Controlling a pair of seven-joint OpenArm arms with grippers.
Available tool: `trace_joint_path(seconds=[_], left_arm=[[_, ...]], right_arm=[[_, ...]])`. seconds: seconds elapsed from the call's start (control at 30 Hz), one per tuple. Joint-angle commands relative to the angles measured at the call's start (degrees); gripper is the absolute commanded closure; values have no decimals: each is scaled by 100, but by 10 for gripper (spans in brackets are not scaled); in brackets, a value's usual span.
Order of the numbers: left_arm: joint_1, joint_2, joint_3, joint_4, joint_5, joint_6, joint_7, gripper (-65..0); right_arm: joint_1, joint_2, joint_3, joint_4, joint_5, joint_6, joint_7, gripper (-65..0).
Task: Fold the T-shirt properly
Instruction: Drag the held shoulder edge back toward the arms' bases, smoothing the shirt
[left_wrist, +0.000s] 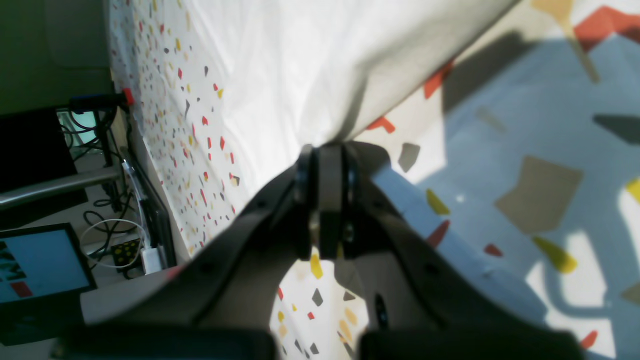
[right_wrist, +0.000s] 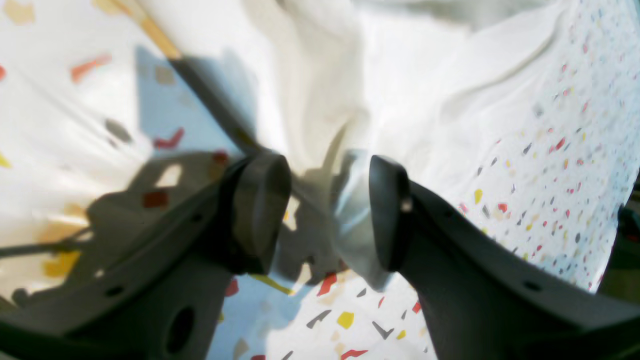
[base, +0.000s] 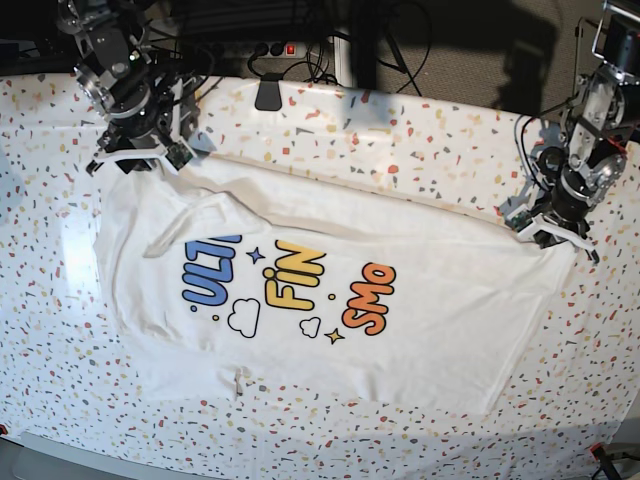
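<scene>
- T-shirt (base: 330, 300): lies print-up on the speckled table (base: 420, 130); upper edge folded over the lettering
- Left gripper (left_wrist: 325, 150): jaws clamped on a shirt corner
- Right gripper (right_wrist: 330, 210): jaws parted; cloth between them

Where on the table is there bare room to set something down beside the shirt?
Bare table lies behind the T-shirt, between the two arms, and along the front edge. The corners around the left gripper and right gripper are crowded.
</scene>
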Motion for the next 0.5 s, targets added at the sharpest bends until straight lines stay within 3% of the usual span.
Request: trace_joint_path(seconds=[0.0,0.07,0.23,0.47], left_arm=[[72,-52,13,24,-2,-179,44,0],[72,-52,13,76,-2,-179,44,0],[72,-55,13,184,-2,-177,48,0],[59,-57,11,188,-4,-120,236,0]], right_arm=[[31,66,39,2,-61,-24,31,-297],[44,81,39,-195,-186,186,37,-297],[76,81,39,-450,-852,186,103,-297],[120,168,42,-452,-881,188,-157,-287]])
